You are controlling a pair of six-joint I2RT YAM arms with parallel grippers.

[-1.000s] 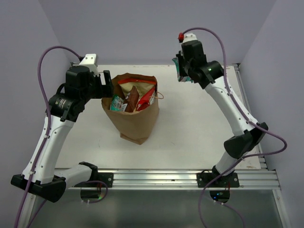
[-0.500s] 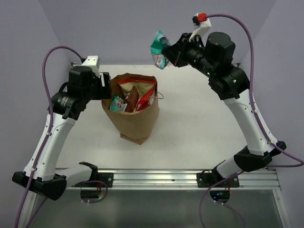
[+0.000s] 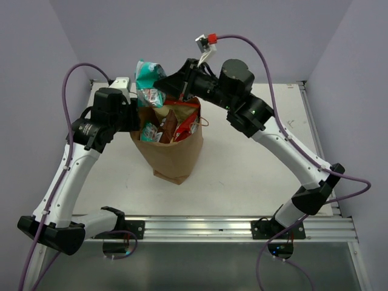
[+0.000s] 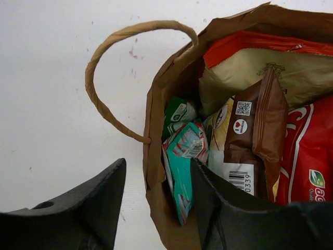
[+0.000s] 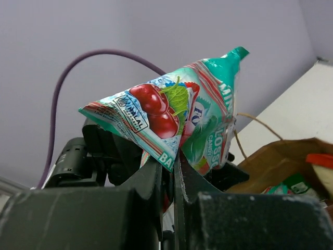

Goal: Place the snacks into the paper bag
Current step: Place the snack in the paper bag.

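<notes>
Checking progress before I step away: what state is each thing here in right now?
paper bag: upright, mouth open, partly filled.
packets inside: standing on end, tops near the rim.
teal cherry packet: held aloft near the bag's mouth, not yet in.
right gripper: shut on the teal cherry packet's lower edge.
left gripper: open, jaws astride the bag's side wall by a handle.

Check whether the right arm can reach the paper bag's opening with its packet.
Likely yes: the teal packet hangs above the open paper bag, right gripper shut on it; nothing covers the mouth.
</notes>
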